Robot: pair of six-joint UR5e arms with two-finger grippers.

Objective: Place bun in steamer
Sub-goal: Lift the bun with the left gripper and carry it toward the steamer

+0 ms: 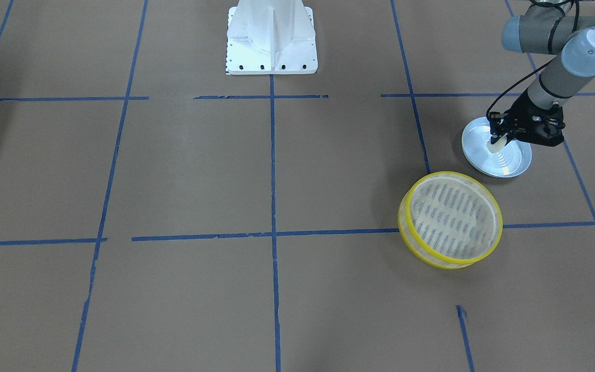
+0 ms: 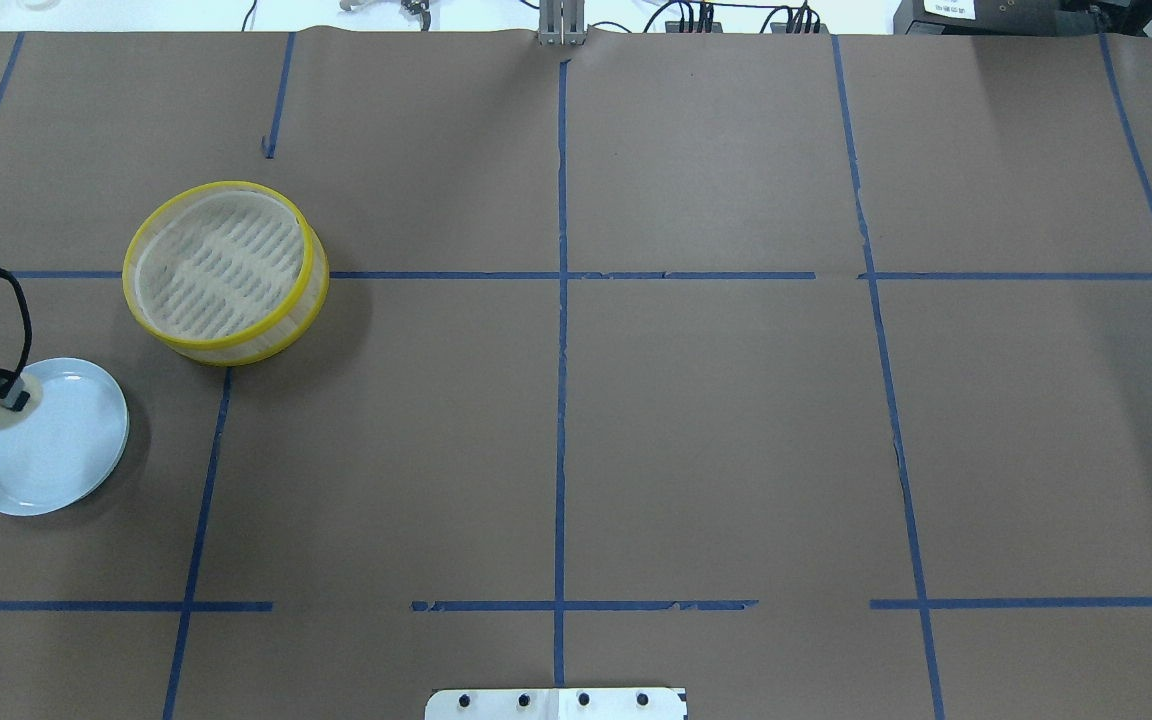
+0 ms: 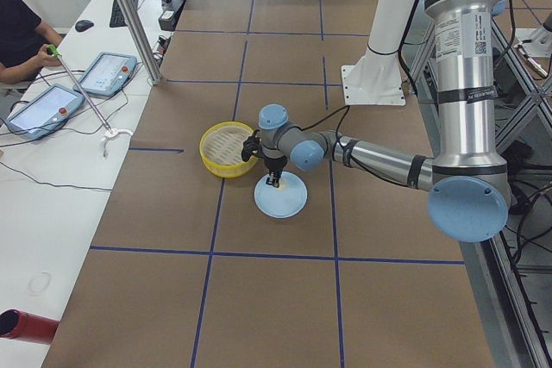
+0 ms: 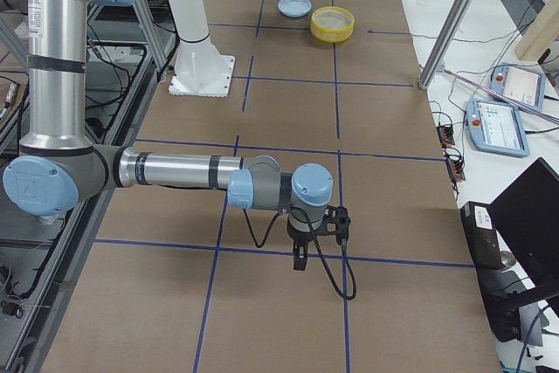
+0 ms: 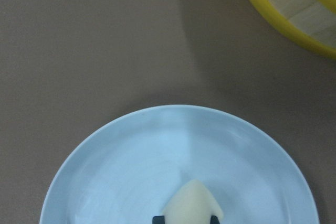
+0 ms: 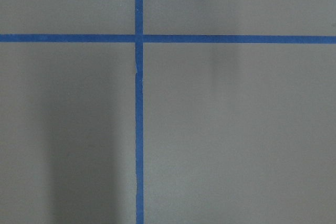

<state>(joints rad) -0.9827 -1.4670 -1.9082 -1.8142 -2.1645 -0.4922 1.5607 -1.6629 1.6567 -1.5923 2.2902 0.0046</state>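
Bun: the cream bun point(image 5: 192, 202) sits pinched between the fingers of the left gripper point(image 1: 499, 139), over the pale blue plate point(image 5: 131, 156). I cannot tell whether it has cleared the plate.
Grip risk: the hold looks to be on the bun's narrow end. A soft or rounded piece could squirt out or twist during the lift if the pinch is shallow.
Plate risk: if the bun sticks or the fingers scrape, the light plate could slide or tip on the table point(image 1: 199, 170).
Steamer risk: the steamer point(image 1: 450, 174) stands just beside the plate, apart from it, with a raised yellow rim. A low carry could knock the rim and shove the basket, and an early release would drop the bun on the rim or outside it.
Right gripper: the right gripper point(image 4: 301, 259) hangs low over the table, well apart from all this. Whether it is open or closed I cannot tell.
Left wrist view: shows the bun's wedge-like top and both dark fingertips flanking it, with only a corner of the steamer.
Front view: shows the whole steamer with nothing on its slotted floor, and the gap between it and the plate.
Overhead view: cuts off most of the left arm at the edge.
Right wrist view: only a tape cross point(image 6: 138, 38), no fingers.
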